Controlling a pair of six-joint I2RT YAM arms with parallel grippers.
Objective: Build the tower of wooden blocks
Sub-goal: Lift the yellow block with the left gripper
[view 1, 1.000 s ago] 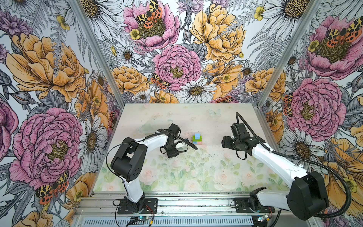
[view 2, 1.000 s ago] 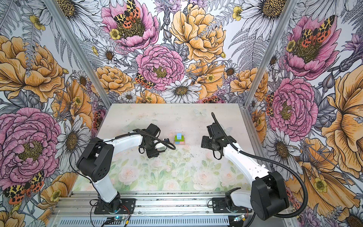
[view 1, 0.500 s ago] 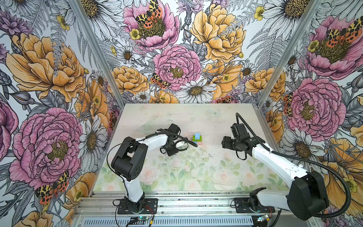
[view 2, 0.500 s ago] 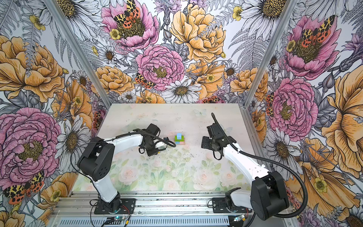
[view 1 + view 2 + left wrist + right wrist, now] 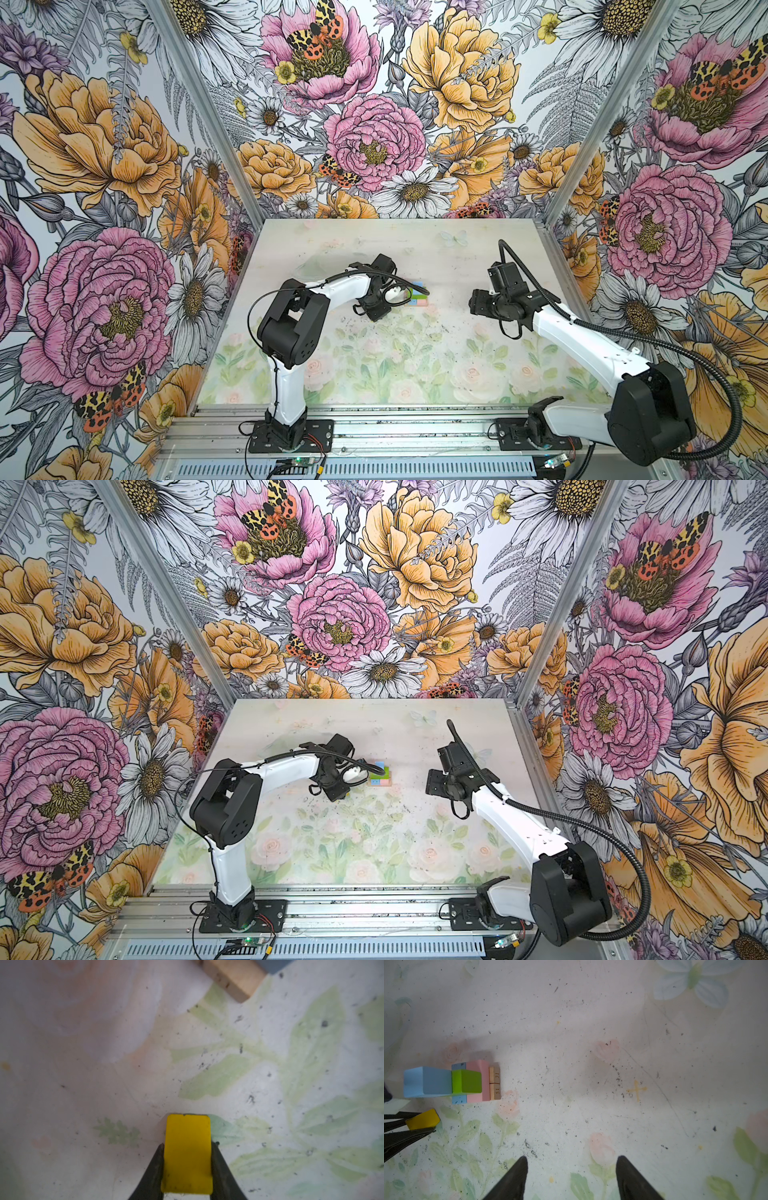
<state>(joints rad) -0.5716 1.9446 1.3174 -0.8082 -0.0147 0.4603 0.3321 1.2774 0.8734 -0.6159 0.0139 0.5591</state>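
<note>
One block is waiting to be placed: you are holding the yellow roof-shaped piece in the left gripper, its jaws pressing against the piece's two sides. The tower is standing just beside that gripper, ahead of its fingertips and a little to one side. The light blue cube is sitting uppermost on the green brick. The right gripper is hanging well apart from the stack, jaws spread wide around nothing. By my reading, you are working on the capping step. Next you are needing height: raise the piece above the cube, centre it, then lower it gently without nudging anything below.
</note>
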